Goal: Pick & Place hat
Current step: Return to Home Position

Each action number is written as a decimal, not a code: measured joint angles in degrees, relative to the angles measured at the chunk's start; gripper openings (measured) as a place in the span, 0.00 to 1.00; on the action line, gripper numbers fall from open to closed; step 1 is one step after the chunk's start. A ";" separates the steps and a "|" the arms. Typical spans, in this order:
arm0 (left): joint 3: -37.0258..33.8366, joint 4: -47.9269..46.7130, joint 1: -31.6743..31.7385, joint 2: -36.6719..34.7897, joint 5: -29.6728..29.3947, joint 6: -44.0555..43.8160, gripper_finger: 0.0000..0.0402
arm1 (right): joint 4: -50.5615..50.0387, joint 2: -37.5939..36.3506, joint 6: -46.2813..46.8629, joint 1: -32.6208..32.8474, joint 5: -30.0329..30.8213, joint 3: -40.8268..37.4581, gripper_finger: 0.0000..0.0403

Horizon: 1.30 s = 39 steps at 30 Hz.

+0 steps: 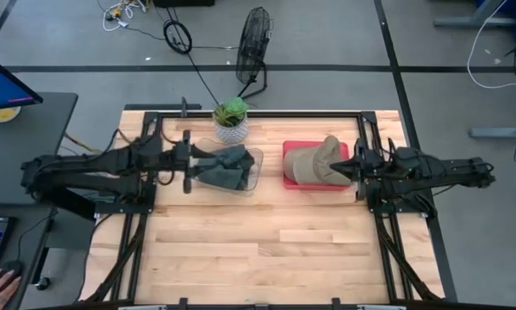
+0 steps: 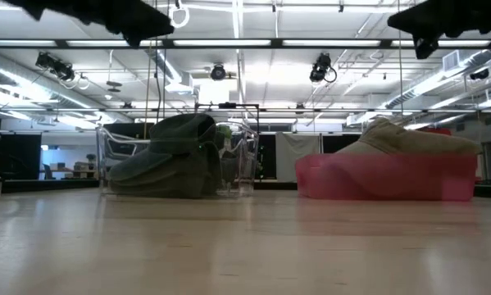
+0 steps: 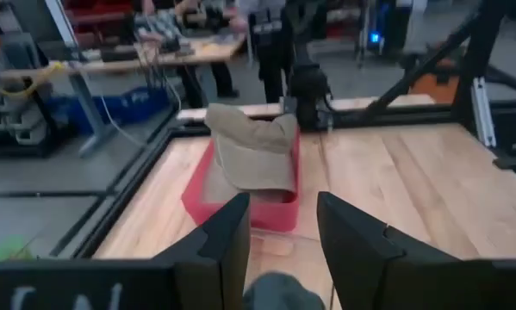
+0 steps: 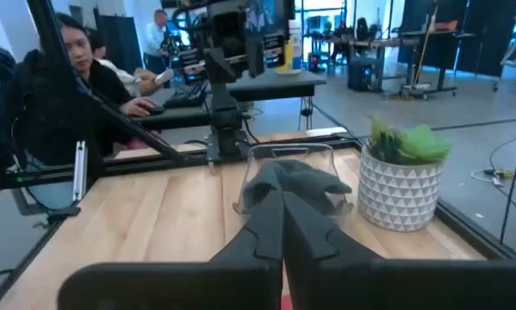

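Observation:
A dark grey hat (image 1: pixel 227 168) lies bunched in a clear container (image 1: pixel 256 170) at the table's middle. It also shows in the low view as the grey hat (image 2: pixel 175 156). A tan hat (image 1: pixel 313 162) rests on a red tray (image 1: pixel 292 148) to its right, crown up (image 2: pixel 409 139). My left gripper (image 1: pixel 195 167) hovers open above the container's left edge, with the grey hat (image 3: pixel 279 293) just beneath its fingers. My right gripper (image 1: pixel 353 170) is shut and hangs raised over the tray's right edge, pointing toward the container (image 4: pixel 292 181).
A potted plant (image 1: pixel 231 119) in a white pot stands just behind the container. A black frame (image 1: pixel 154 116) borders the table. Bare wood (image 1: pixel 266 250) fills the near half. A fan (image 1: pixel 256 47) stands on the floor beyond. A person (image 4: pixel 85 69) sits off the table's left side.

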 joint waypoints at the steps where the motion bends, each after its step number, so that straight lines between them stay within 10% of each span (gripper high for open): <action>1: -2.34 1.89 0.00 -1.71 0.00 0.03 0.35 | -0.15 -1.71 -0.11 -0.13 0.04 -0.93 0.01; 12: -18.75 8.46 1.29 -18.18 -0.32 -0.68 0.35 | -0.30 -17.34 -2.34 -1.32 2.14 -8.29 0.01; 22: -30.13 12.44 1.40 -32.41 -1.77 1.58 0.35 | 3.72 -17.39 -2.76 -2.83 4.00 -13.94 0.01; 39: -33.98 5.51 1.40 -35.62 -0.68 3.17 0.35 | 11.60 -17.43 -4.81 -3.17 -1.44 -22.51 0.01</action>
